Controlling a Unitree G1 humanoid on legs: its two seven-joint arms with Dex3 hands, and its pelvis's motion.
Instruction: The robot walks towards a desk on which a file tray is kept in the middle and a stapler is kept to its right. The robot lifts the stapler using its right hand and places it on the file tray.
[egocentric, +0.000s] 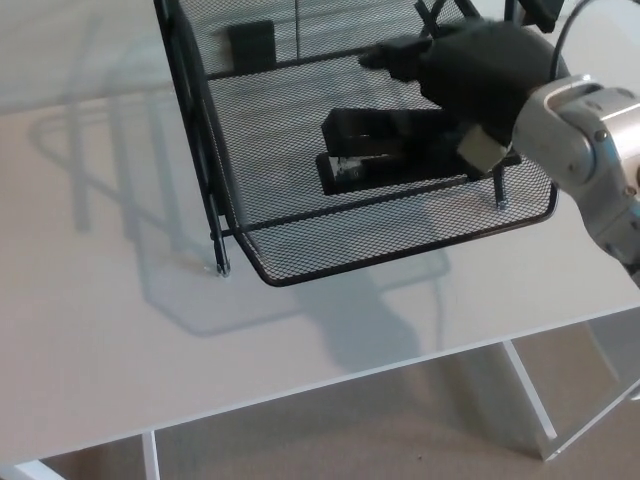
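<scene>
stapler (380, 150) is lying inside file tray (262, 130), upper centre of frame, long axis running left-right | right robot hand (470, 75) is covering its right end from the upper right — clasping or loose, cannot tell | left robot hand is not showing

stapler (375, 150) lies in the file tray (400, 238) — right hand (480, 75) over its end.
</scene>
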